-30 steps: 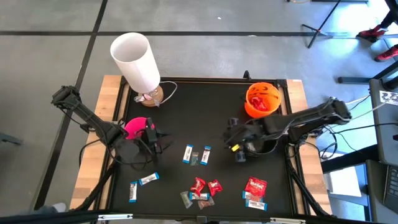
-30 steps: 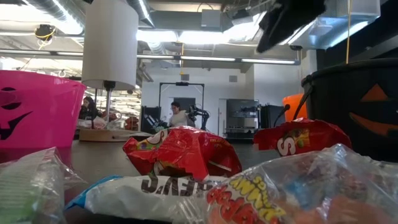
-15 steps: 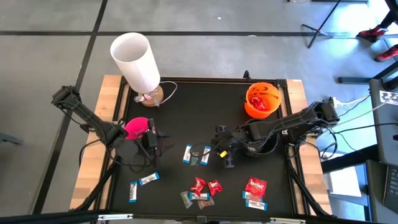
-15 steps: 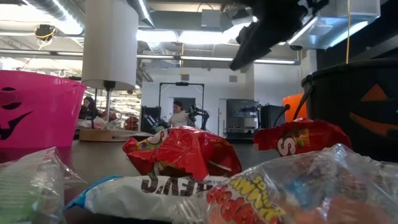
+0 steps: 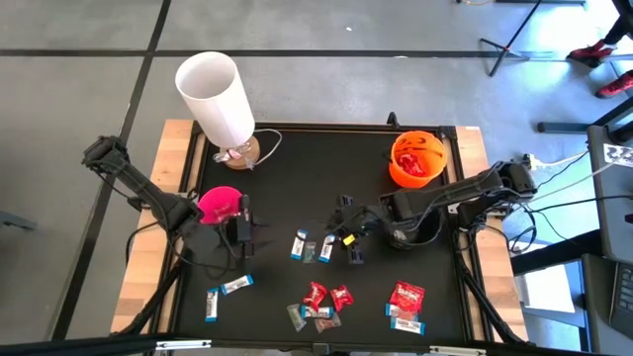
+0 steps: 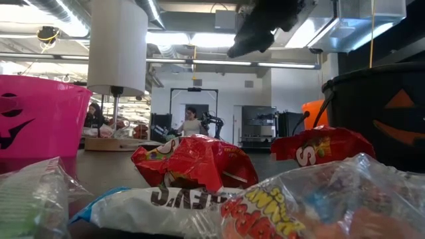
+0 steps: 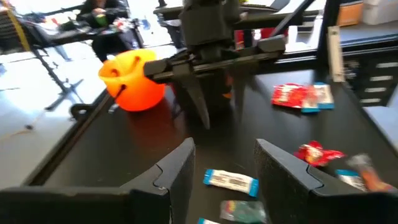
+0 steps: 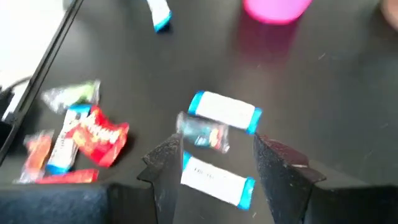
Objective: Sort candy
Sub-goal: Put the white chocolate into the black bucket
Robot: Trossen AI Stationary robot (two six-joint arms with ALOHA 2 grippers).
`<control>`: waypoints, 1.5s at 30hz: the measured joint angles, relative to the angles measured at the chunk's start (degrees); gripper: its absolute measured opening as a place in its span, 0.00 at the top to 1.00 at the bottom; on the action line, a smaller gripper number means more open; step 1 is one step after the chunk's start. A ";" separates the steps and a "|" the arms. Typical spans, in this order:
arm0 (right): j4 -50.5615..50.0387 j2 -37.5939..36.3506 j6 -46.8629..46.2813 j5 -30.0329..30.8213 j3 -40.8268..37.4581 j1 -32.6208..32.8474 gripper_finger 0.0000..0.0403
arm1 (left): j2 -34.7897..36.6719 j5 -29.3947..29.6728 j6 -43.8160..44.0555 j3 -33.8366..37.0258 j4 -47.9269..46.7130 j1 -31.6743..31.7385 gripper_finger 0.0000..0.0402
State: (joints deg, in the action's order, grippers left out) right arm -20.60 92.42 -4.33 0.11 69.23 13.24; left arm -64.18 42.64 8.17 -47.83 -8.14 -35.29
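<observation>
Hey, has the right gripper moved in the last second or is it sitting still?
Yes. In the high view the right gripper, fingers open, has moved away from the orange bowl toward the blue-and-white candies mid-table.

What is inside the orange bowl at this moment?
The high view shows red wrapped candy lying in the orange bowl. How many pieces there are, and anything beneath them, cannot be made out; the bowl's wall hides its inside in the left wrist view.

Showing red, blue-and-white and silvery candy (image 5: 318, 297), pink bowl (image 5: 219, 204), orange bowl (image 5: 416, 158), black bowl (image 6: 385, 113), white lampshade (image 5: 215, 97).
</observation>
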 joint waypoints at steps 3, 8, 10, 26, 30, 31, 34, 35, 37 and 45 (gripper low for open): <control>0.42 1.80 0.55 -1.23 0.04 0.59 0.52 | 0.00 -0.34 0.31 0.00 0.14 -1.44 0.61; 0.25 7.02 3.34 -2.24 0.04 1.20 0.52 | 0.00 -0.40 0.43 0.00 1.27 -3.80 0.61; 0.15 9.00 4.36 -2.38 0.02 1.04 0.52 | 0.00 -0.40 0.65 0.01 1.32 -4.55 0.61; -0.53 16.59 17.04 4.00 0.02 1.00 0.39 | 0.00 -2.15 3.73 0.01 1.33 -5.61 0.61; -0.45 16.59 18.85 7.12 0.02 1.00 0.34 | 0.00 -3.04 3.75 0.00 1.33 -5.45 0.61; -0.44 16.59 19.44 7.86 0.02 1.00 0.32 | 0.00 -3.16 3.80 0.01 1.33 -5.35 0.61; -0.09 16.59 19.64 7.69 0.02 0.36 0.29 | 0.02 -3.18 3.89 0.02 1.33 -5.34 0.61; -0.10 16.59 19.17 6.75 0.02 0.11 0.29 | 0.00 -3.18 3.91 0.00 1.33 -5.34 0.61; -0.31 16.59 17.53 4.81 0.02 -0.73 0.28 | 0.00 -3.20 3.91 0.00 1.35 -5.34 0.61; 0.33 16.59 15.11 -1.22 0.02 -4.02 0.32 | 0.00 -4.37 4.80 0.00 1.33 -5.34 0.61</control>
State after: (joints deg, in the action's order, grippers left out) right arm -20.26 109.01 10.78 -1.11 69.25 9.22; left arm -64.18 38.27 12.97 -47.83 -6.81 -40.62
